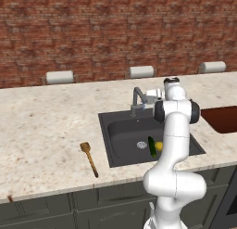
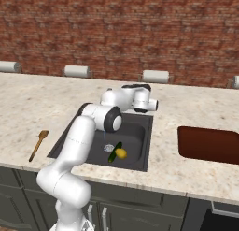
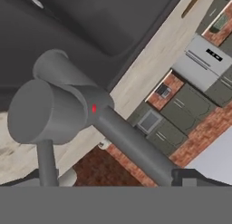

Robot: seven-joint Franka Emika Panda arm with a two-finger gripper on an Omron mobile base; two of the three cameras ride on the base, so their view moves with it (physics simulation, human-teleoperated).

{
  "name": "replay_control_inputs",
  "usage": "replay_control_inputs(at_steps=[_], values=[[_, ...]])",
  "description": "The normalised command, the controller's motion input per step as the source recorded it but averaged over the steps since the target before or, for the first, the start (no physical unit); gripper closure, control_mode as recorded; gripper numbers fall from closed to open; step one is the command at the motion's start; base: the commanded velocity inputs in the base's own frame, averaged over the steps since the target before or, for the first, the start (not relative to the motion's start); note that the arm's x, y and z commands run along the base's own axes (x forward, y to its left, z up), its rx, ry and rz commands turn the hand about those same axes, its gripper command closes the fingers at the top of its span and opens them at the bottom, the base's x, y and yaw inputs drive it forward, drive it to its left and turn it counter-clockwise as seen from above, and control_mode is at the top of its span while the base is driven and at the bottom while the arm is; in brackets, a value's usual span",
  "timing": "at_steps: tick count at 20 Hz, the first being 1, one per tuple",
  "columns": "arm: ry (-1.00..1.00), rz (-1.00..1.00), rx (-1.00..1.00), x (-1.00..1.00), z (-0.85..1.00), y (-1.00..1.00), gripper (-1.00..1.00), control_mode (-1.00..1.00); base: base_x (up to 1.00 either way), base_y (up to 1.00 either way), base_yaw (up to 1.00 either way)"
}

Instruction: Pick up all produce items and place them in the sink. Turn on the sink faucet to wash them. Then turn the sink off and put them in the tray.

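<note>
End effector (image 2: 156,105) jaws apart, holding nothing, at the sink faucet (image 1: 137,101): rigid, smooth metal, likely slippery, so push the handle's (image 3: 45,110) side rather than pinch.

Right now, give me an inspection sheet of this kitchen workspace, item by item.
Surface: pale speckled stone counter, over dark cabinets.
Job's things: cucumber and small yellow piece lie side by side in the dark sink, near the drain. Faucet stands at the sink's back edge; no water seen. Reddish-brown tray sits to the right of the sink, nothing in it.
Clutter: wooden spoon on the counter left of the sink.
Tool: tool open, close to the faucet, holding nothing.
Cables: nothing seen.
Surroundings: brick wall behind; four pale rolls along the counter's back edge.
</note>
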Motion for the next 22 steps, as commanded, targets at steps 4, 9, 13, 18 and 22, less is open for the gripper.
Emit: replay_control_inputs(at_steps=[4,9,13,18,22], values=[[-0.08,0.08,0.0,-0.04,0.1,1.0,-1.0,-1.0,0.0,0.0,0.0],[-0.06,0.09,0.0,-0.25,0.01,0.96,-1.0,-1.0,0.0,0.0,0.0],[-0.09,0.02,0.0,-0.5,0.21,0.43,-1.0,-1.0,0.0,0.0,0.0],[-0.07,-0.01,0.0,-0.81,0.49,-0.46,-1.0,-1.0,0.0,0.0,0.0],[-0.08,-0.02,0.0,-0.85,0.58,-0.79,-1.0,-1.0,0.0,0.0,0.0]])
